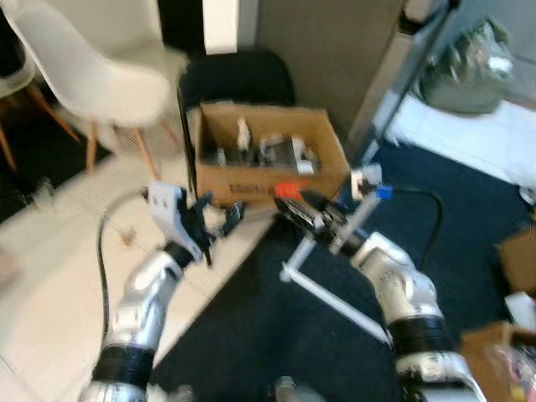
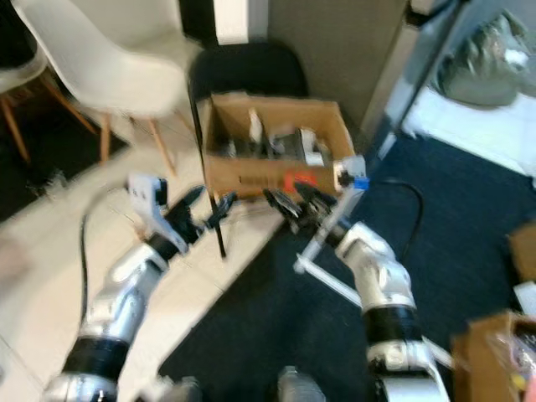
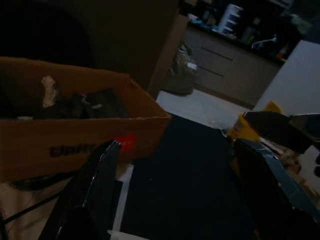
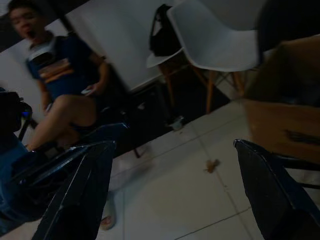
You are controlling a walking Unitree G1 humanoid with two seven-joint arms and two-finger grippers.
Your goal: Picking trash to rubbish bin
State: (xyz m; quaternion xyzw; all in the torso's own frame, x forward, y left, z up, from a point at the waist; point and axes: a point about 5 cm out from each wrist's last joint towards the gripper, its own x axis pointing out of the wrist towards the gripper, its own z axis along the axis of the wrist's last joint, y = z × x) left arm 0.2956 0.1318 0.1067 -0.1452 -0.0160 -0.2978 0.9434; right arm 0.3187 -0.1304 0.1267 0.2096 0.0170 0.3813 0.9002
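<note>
On a black folding chair just ahead of the robot, by the edge of the dark rug, sits the cardboard box point(image 1: 268, 155) serving as the bin, open top up, long axis running left-right across the view, w/ junk already inside. Left gripper point(image 1: 219, 219) and right gripper point(image 1: 295, 208) both hang in front of its near wall, fingers spread wide w/ nothing between them per the wrist views. Looks like the search/approach step: a small scrap point(image 4: 213, 165) lies on the tile near the box, probably next pick; needs a reach down & close, but too blurry to tell its orientation.
</note>
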